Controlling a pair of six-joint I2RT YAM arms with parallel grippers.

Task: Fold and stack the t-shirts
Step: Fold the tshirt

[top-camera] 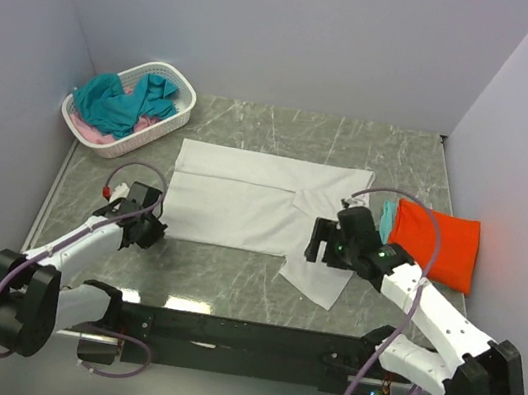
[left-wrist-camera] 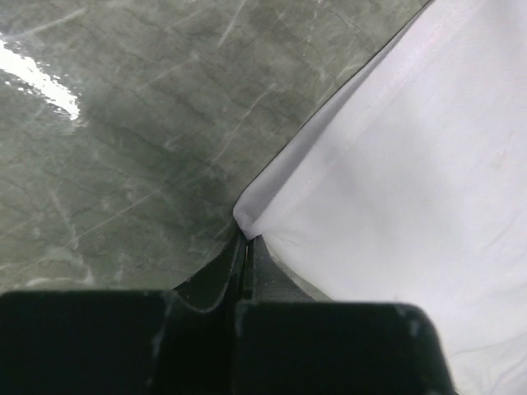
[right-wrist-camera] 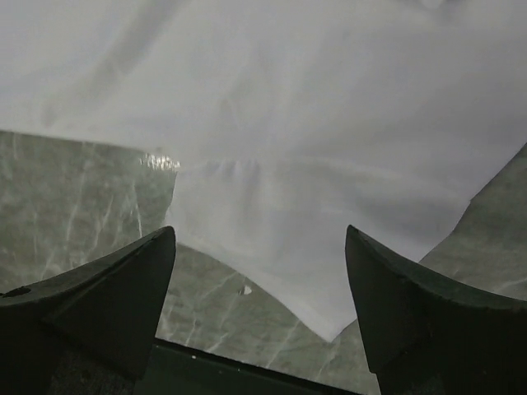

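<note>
Right now the flat white soft-cloth t-shirt (top-camera: 243, 204) is lying spread out near the middle of the grey-green marbled table (top-camera: 257, 120), its long axis running left to right across the top view. Its straight hem edge is facing the left arm's side, while one sleeve (top-camera: 317, 275) is sticking out toward the near edge at the right end; which way the collar is turned I cannot tell. The left gripper (top-camera: 150, 229) is sitting low at the near left corner of the shirt, and in the left wrist view its dark fingers (left-wrist-camera: 272, 276) are pressing together with that corner (left-wrist-camera: 251, 218) pinched between them, the cloth fanning away up and to the right. The right gripper (top-camera: 322, 243) is hanging over the sleeve end of the shirt with its fingers (right-wrist-camera: 115, 288) standing wide apart, touching nothing, the sleeve's pointed edge lying on the table between them. Just beside the shirt's right end, a folded orange-red cloth shirt (top-camera: 436, 245) is resting flat, with a strip of teal cloth (top-camera: 386, 221) showing at its left edge. At the back left corner, a white perforated plastic basket (top-camera: 180, 102) is holding crumpled teal shirts (top-camera: 118, 102) heaped over a pink one (top-camera: 87, 133)
</note>
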